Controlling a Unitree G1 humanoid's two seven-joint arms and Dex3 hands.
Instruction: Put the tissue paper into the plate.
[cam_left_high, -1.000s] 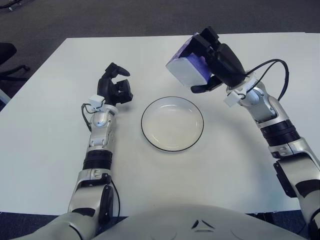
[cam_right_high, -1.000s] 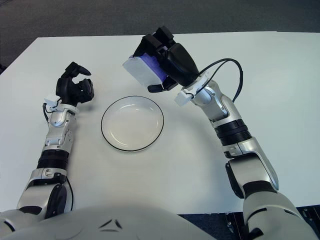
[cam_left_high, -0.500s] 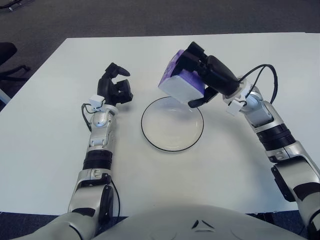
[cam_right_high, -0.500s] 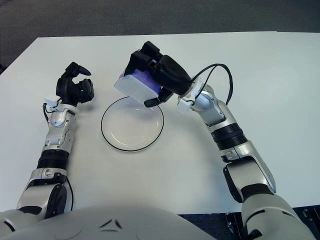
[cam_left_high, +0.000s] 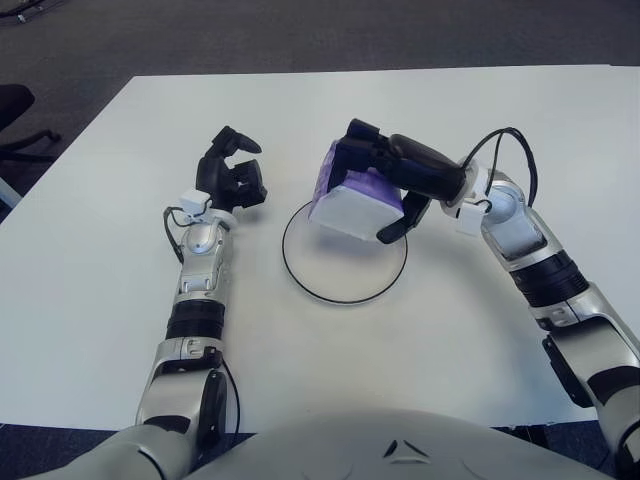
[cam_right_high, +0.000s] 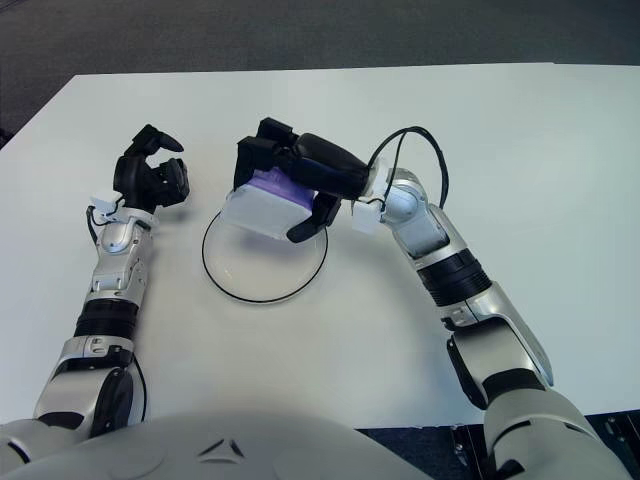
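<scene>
right robot hand (cam_left_high: 385, 180) clamped on tissue paper (cam_left_high: 352, 203) | pack over plate (cam_left_high: 340, 285) | left robot hand (cam_left_high: 232, 178) curled, holding nothing

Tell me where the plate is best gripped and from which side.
Take the plate by its thin dark rim at the near-left edge, coming from the robot's side. That arc lies bare; the right hand and its tissue pack cover the far part.

Silver-grey jointed arms, black hands, white wrist blocks, black looping wrist cables, grey torso shell.
</scene>
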